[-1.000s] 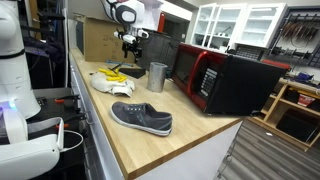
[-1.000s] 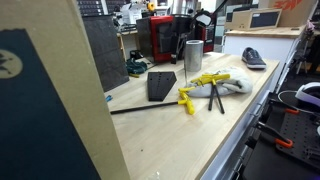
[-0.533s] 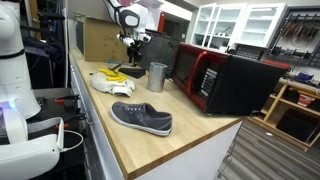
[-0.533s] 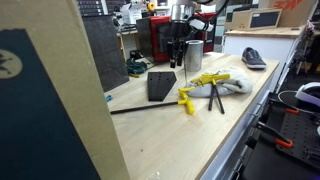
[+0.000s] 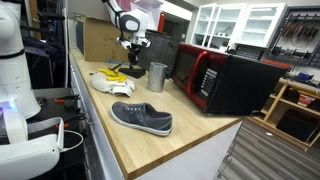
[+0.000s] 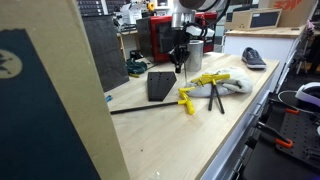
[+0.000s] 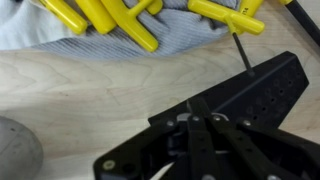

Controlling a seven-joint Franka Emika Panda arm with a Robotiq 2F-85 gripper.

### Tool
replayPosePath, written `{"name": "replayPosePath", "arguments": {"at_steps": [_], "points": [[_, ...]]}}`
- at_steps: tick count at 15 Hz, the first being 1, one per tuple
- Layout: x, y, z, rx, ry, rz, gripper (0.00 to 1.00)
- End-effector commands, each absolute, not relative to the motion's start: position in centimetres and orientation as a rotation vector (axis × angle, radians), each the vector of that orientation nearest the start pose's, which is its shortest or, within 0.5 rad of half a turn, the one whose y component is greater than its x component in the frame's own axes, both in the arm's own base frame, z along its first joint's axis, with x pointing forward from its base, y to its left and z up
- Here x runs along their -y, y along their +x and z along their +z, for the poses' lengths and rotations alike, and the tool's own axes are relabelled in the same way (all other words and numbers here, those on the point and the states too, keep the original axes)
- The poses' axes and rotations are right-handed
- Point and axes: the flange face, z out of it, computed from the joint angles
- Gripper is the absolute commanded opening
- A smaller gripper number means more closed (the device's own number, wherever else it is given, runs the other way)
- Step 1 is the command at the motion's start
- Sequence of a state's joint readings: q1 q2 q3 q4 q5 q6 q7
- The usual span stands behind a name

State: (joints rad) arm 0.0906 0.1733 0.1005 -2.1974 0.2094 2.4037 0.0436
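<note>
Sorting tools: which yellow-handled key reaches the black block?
The second key from the right in the wrist view: its thin shaft reaches the black block; most of the others lie on cloth.

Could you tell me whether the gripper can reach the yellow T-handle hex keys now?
Probably yes: the gripper hangs over the black holder beside the yellow T-handle hex keys, most of which lie uncovered on the cloth.

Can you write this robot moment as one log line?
gripper: over black rack | jaws: closed | nearby: yellow hex keys on grey cloth

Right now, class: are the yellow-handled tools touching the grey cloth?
Touching. The wrist view shows most of the yellow-handled tools lying directly on the grey cloth, with no gap.
</note>
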Motion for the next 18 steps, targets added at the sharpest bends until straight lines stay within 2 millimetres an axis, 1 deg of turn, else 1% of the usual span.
{"name": "replayPosePath", "arguments": {"at_steps": [1, 2, 4, 6, 8, 13, 18], "points": [[-10.0, 54.7, 29.0, -0.102, -2.994, 0.0, 0.0], [-9.9, 54.8, 28.4, -0.119, -2.999, 0.005, 0.0], [-9.7, 55.0, 28.0, -0.144, -3.033, -0.029, 0.0], [-9.7, 55.4, 27.8, -0.144, -3.068, -0.096, 0.0], [-9.9, 55.8, 28.0, -0.143, -3.101, -0.174, 0.0], [-11.5, 56.2, 28.4, -0.105, -3.129, -0.327, 0.0], [-13.5, 56.5, 27.8, -0.018, -3.128, -0.439, 0.0]]}}
